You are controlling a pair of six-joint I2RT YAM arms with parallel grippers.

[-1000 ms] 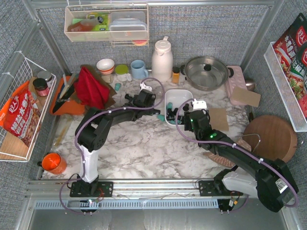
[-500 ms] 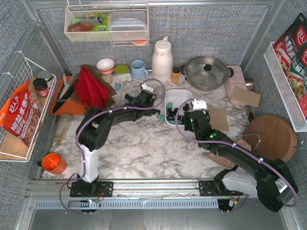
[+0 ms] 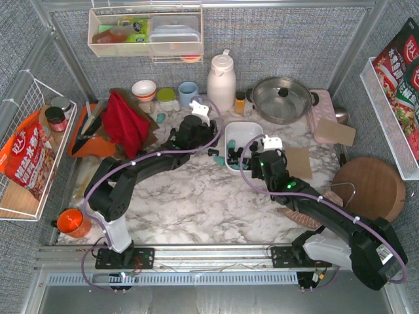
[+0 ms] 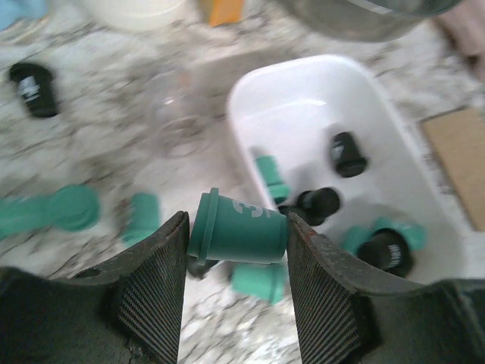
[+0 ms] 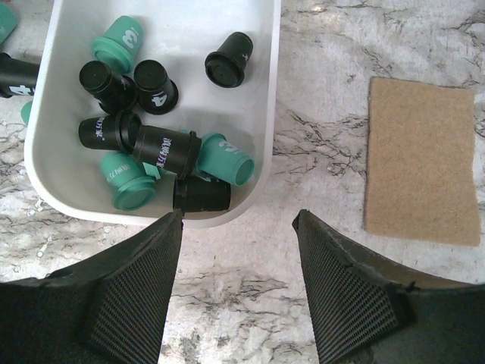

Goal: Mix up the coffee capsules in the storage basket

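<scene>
Black jointed arms [image 3: 141, 171], white lower links [image 3: 118, 232], looping purple cables [image 3: 157, 155], ribbed black gripper pads [image 4: 151, 296]

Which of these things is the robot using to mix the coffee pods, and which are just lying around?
For the job:
storage basket
coffee capsules inside it
teal capsule pinched in the left gripper
right gripper, open near the basket

Just lying about:
white jug
steel pot
red cloth
blue mug
brown mat

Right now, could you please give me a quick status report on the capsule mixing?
Left gripper shut on a teal capsule near the storage basket. Right gripper open, empty, at its near end. Loose capsules lie outside it.
</scene>
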